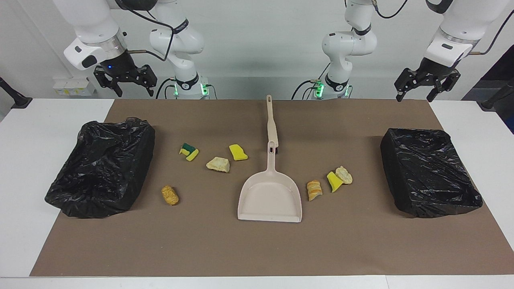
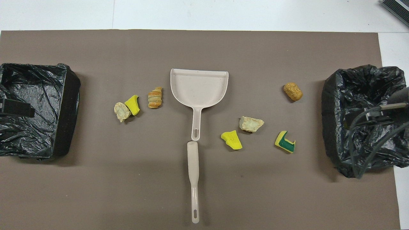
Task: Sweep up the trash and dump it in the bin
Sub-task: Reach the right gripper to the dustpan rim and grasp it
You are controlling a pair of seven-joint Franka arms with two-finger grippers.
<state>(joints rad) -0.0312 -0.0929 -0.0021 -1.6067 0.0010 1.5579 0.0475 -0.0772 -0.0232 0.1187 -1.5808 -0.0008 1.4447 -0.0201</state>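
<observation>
Beige plastic dustpan [image 1: 270,197] lies among seven scattered foam and bread-like trash scraps [image 1: 218,164]. Left gripper [image 1: 426,86] and right gripper [image 1: 127,81] hang spread wide, holding nothing.

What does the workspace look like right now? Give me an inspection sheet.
Surface: brown mat on a white table.
Job's things: seven trash scraps loose on the mat around the dustpan; brush nearer the robots, untouched; two black-lined bins, one at each end.
Clutter: nothing seen.
Claws: left claw and right claw open, raised, holding nothing.
Cables: grey cable over the right arm's bin.
Surroundings: white wall.
</observation>
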